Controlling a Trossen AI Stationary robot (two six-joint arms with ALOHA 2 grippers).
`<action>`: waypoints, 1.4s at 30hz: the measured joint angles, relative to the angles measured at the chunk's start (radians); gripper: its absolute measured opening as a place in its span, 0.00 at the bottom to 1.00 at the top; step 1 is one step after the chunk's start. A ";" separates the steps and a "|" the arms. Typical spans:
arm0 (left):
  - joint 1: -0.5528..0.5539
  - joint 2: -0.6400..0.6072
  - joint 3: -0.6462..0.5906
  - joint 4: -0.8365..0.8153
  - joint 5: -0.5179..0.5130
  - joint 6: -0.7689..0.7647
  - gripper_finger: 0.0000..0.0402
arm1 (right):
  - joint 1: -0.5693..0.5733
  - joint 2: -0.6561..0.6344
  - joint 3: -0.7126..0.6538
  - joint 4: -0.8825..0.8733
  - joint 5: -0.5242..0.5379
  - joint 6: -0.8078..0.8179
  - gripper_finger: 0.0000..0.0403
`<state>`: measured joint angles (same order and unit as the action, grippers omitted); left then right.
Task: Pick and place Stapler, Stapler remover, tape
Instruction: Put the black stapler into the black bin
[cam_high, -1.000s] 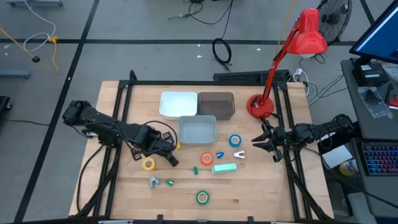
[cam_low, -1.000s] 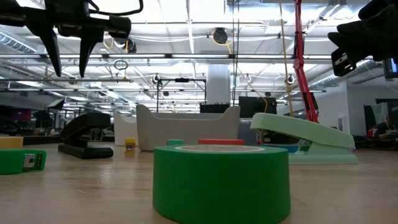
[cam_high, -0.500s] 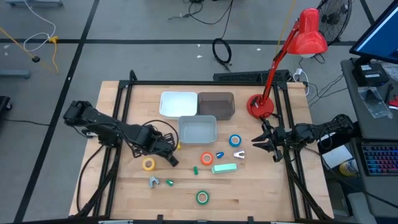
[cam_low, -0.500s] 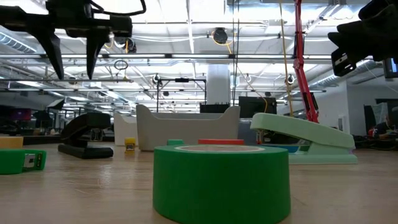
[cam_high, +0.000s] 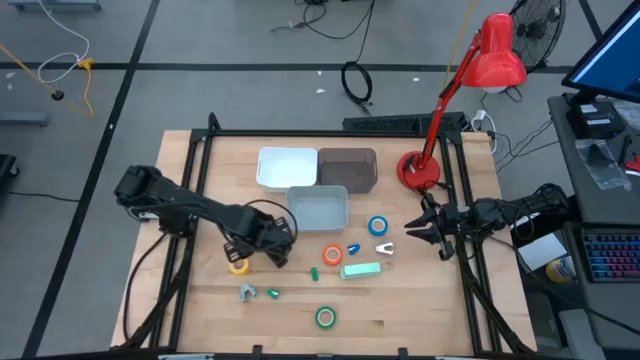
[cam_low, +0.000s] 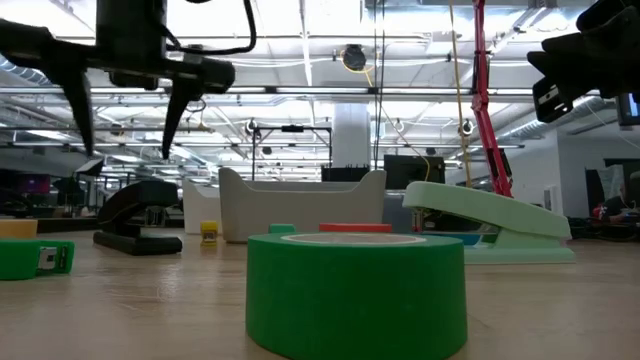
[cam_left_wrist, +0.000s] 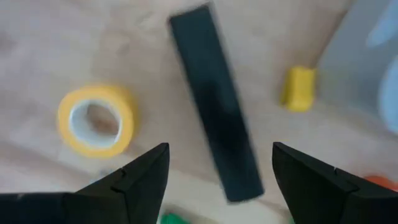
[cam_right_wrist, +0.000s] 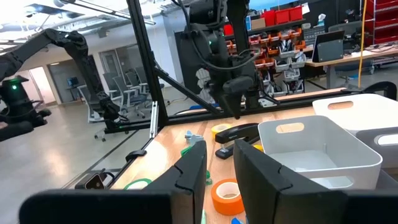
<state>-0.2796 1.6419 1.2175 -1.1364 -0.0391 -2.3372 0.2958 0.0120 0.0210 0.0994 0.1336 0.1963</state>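
On the wooden counter (cam_high: 200, 300) lie four rolls of tape: yellow tape (cam_high: 238, 266), orange-red tape (cam_high: 332, 256), blue tape (cam_high: 377, 227) and green tape (cam_high: 325, 317). Two staplers show: a black stapler (cam_left_wrist: 215, 106) and a mint stapler (cam_high: 360, 270). Three bins (cam_high: 318, 208) sit toward twelve o'clock. Left pincer (cam_high: 272, 240) hangs over the black stapler, its fingers spread wide, the yellow tape at its seven o'clock. Right pincer (cam_high: 420, 232) waits at three o'clock, narrowly parted and empty. No writing is readable.
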 joint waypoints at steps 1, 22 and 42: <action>-0.001 0.005 0.000 0.015 0.012 -0.025 0.71 | 0.000 0.000 0.000 0.000 0.000 0.000 0.18; 0.002 0.136 0.001 0.091 0.005 -0.178 0.70 | 0.000 0.000 0.000 0.002 -0.004 0.000 0.18; 0.013 0.202 0.001 0.117 0.033 -0.156 0.70 | 0.000 0.000 0.000 0.002 -0.004 0.000 0.18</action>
<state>-0.2668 1.8435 1.2186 -1.0194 -0.0059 -2.4933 0.2958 0.0120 0.0208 0.1013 0.1295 0.1967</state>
